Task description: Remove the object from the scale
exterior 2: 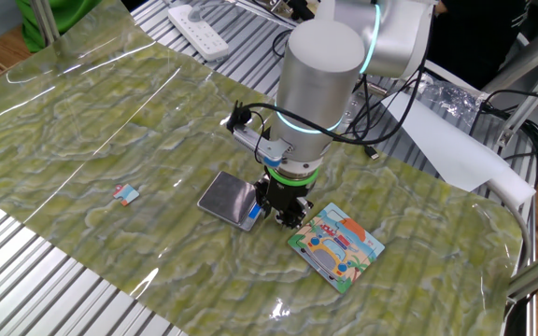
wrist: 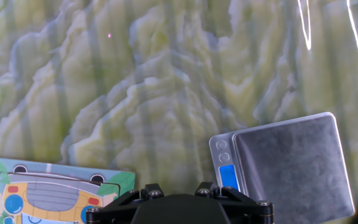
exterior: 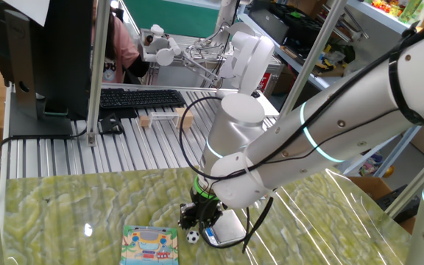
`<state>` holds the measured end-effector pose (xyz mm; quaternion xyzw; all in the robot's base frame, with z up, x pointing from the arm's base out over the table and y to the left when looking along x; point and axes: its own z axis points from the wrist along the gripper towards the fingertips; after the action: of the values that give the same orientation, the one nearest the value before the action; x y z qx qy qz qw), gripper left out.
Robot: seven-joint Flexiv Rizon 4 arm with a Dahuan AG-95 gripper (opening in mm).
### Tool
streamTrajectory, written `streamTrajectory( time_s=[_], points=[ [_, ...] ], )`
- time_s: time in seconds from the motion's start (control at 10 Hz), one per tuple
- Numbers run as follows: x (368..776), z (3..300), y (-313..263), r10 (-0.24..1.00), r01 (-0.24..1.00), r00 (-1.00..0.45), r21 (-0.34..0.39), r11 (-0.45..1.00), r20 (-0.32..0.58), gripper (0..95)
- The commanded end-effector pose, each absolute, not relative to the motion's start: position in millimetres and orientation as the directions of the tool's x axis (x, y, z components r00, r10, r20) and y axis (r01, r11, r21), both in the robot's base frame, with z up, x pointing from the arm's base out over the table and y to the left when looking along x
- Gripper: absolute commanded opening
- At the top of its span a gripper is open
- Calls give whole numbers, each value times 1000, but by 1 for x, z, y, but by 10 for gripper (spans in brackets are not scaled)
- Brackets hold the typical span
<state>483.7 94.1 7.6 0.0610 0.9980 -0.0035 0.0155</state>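
Observation:
The object, a tiny black-and-white ball [exterior: 192,236], lies on the green mat just off the scale, between the scale and the picture card. The scale [exterior: 225,229] is a flat silver platform with a blue display; it also shows in the other fixed view [exterior 2: 227,197] and in the hand view [wrist: 291,167], and its platform is bare. My gripper [exterior: 199,218] hangs low over the mat right above the ball, at the scale's display edge, and its jaws stand apart and hold nothing. In the other fixed view my gripper [exterior 2: 285,217] hides the ball. The hand view does not show the ball.
A colourful picture card [exterior: 151,246] lies on the mat beside the ball; it also shows in the other fixed view [exterior 2: 337,245] and the hand view [wrist: 48,194]. A small white-blue scrap [exterior 2: 126,194] lies farther off. A keyboard [exterior: 140,99] sits behind the mat.

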Motion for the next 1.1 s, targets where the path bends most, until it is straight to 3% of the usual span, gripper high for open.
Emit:
streamTrajectory(
  time_s=[0.1, 0.2, 0.3, 1.1],
  points=[
    [483, 9, 94, 121, 122, -992, -4, 993, -37, 380],
    [483, 10, 94, 123, 123, -992, 0, 992, -38, 380],
    [483, 10, 94, 125, 125, -991, 6, 992, -42, 570],
    [481, 10, 94, 125, 125, -991, 8, 992, -44, 570]
  ],
)
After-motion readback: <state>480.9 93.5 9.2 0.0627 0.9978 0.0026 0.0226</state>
